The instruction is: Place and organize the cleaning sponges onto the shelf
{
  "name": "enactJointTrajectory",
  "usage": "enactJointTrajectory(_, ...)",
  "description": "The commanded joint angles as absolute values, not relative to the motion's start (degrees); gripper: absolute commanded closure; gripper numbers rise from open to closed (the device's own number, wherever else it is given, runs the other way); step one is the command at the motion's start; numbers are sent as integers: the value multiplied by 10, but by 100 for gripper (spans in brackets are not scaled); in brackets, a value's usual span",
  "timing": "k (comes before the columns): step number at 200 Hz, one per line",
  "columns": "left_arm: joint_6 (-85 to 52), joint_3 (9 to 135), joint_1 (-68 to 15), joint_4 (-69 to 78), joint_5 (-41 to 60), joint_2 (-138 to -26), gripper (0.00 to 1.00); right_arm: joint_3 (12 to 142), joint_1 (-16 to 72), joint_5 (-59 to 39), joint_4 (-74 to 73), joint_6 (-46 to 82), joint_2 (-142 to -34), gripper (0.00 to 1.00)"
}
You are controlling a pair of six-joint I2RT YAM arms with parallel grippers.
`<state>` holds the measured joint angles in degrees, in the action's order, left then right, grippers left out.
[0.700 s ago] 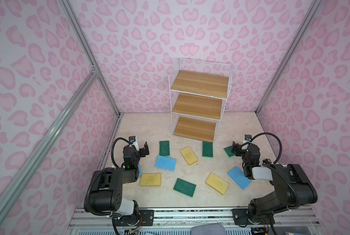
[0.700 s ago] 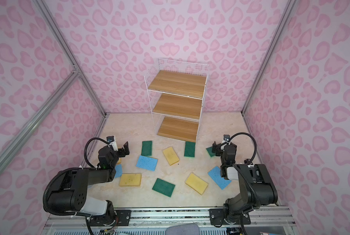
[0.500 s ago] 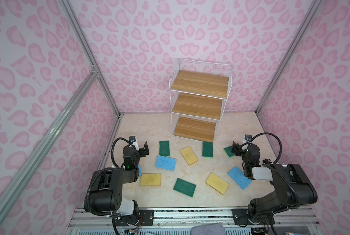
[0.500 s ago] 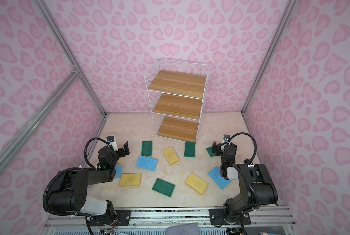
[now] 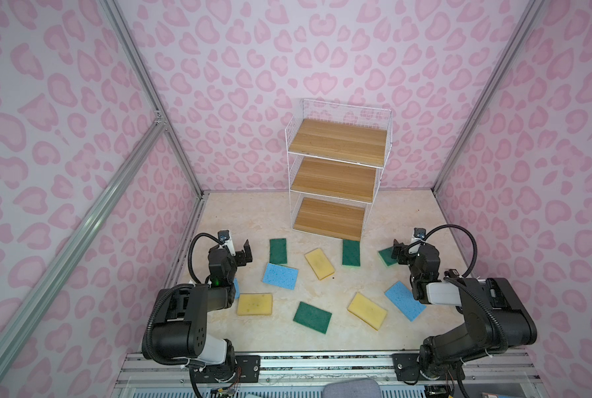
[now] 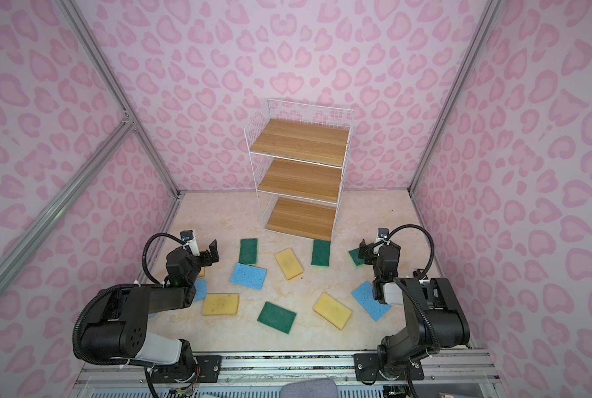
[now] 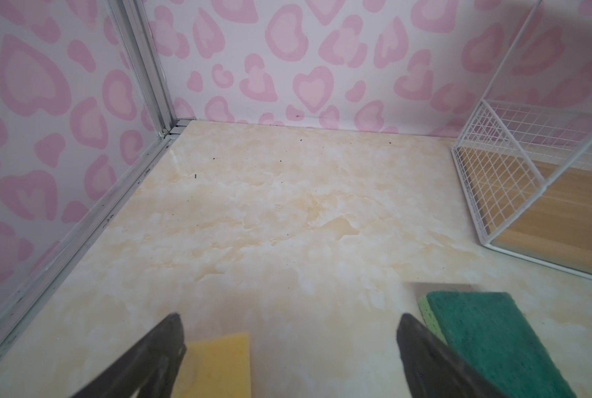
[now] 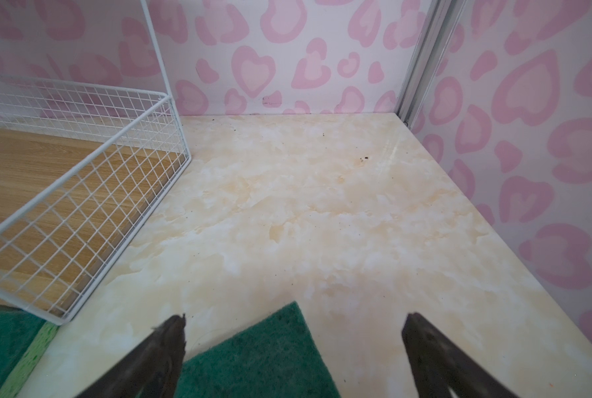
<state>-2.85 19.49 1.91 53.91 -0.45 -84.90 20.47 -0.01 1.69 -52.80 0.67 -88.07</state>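
The shelf (image 5: 335, 179) stands at the back, its three wooden boards bare. Cleaning sponges lie scattered on the floor in front of it: several green (image 5: 278, 251), yellow (image 5: 319, 263) and blue (image 5: 280, 275). My left gripper (image 5: 242, 255) hovers open at the left. In the left wrist view a yellow sponge (image 7: 218, 365) lies below its open jaws (image 7: 289, 320), with a green sponge (image 7: 487, 341) beside them. My right gripper (image 5: 398, 253) is open over a green sponge (image 8: 260, 358), which shows between its fingertips (image 8: 294, 320) without touching them.
Pink patterned walls with aluminium posts (image 5: 170, 138) close in the floor on three sides. One blue sponge (image 5: 236, 287) lies partly under the left arm and another (image 5: 404, 299) beside the right arm. The shelf's wire side (image 8: 80, 193) stands close to the right gripper.
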Motion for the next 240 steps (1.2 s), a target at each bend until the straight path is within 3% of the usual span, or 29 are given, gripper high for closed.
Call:
enactJointTrajectory(1,-27,196,20,547,-3,-845,2,208,0,23,-532,7,-883,0)
enactJointTrajectory(100,-29,196,20,547,-2,-844,2,207,1,22,-532,8,-882,0)
enactJointTrajectory(119,-45,200,20,532,-43,-833,2,202,6,6,-541,-11,-875,0)
enactJointTrajectory(149,-52,325,20,293,-85,-801,2,208,67,102,-456,-35,-794,0)
enactJointTrajectory(187,-96,428,20,168,-74,-751,3,252,98,189,-296,23,-678,3)
enactJointTrajectory(206,-133,494,18,69,-44,-735,10,292,100,193,-192,65,-624,9)
enactJointTrajectory(240,-164,547,-40,-29,-27,-685,13,356,105,124,-43,116,-553,13)
